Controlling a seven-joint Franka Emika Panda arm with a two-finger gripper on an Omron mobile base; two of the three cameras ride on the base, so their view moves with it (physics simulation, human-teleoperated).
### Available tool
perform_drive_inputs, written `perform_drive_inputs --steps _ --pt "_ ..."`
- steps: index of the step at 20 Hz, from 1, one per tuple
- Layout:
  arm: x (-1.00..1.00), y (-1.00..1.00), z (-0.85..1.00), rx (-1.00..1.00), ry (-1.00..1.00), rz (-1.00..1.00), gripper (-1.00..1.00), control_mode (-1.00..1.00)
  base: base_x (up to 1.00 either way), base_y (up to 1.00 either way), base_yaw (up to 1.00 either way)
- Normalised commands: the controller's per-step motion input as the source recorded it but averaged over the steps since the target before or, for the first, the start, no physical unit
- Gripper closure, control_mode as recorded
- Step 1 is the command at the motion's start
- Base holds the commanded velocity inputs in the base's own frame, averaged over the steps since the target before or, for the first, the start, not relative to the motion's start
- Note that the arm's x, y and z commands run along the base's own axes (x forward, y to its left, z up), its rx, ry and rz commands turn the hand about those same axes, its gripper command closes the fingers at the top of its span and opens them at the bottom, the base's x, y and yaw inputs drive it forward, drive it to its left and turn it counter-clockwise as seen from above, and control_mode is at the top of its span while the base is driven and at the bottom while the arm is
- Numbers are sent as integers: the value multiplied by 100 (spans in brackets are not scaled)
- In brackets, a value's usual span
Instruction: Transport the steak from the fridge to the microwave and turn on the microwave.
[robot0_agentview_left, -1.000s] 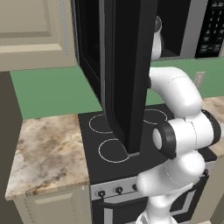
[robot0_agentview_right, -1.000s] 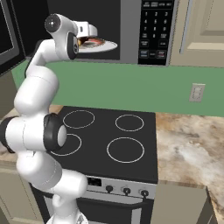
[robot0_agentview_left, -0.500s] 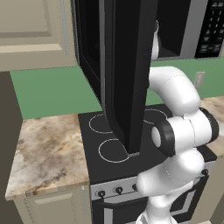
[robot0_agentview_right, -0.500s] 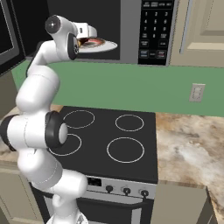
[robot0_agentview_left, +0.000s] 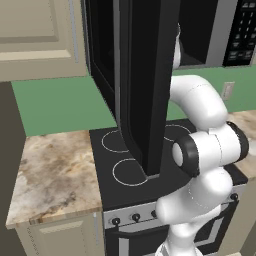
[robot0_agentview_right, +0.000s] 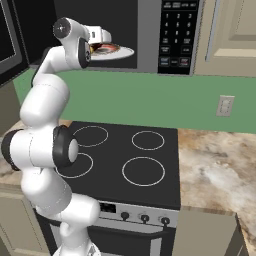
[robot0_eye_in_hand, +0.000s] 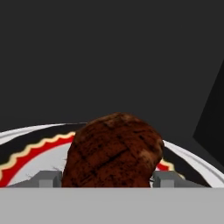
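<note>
The steak, a dark red-brown lump, sits between my two fingertips just above a plate with a red rim. My gripper is shut on its sides. From the right base view, the gripper reaches into the open cavity of the microwave, holding the steak over the plate on the cavity floor. The microwave's door hangs swung out in front of the left base camera and hides the hand there. The fridge is out of view.
A black stove with ring burners lies below the microwave, with knobs on its front. Marble counter runs to its right and another stretch to its left. Cream cabinets flank the microwave.
</note>
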Motion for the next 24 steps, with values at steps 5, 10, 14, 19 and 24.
perform_drive_inputs --steps 5,10,14,19,24 --pt "0 0 0 0 0 0 -100 -100 0 0 0" --pt "-22 0 0 0 0 0 -100 -100 0 0 0" --pt "-30 0 4 0 -5 0 -100 -100 0 0 0" --pt "-60 -12 0 0 -7 0 -100 -100 0 0 0" --pt "-74 -23 2 0 -6 0 -100 -100 0 0 0"
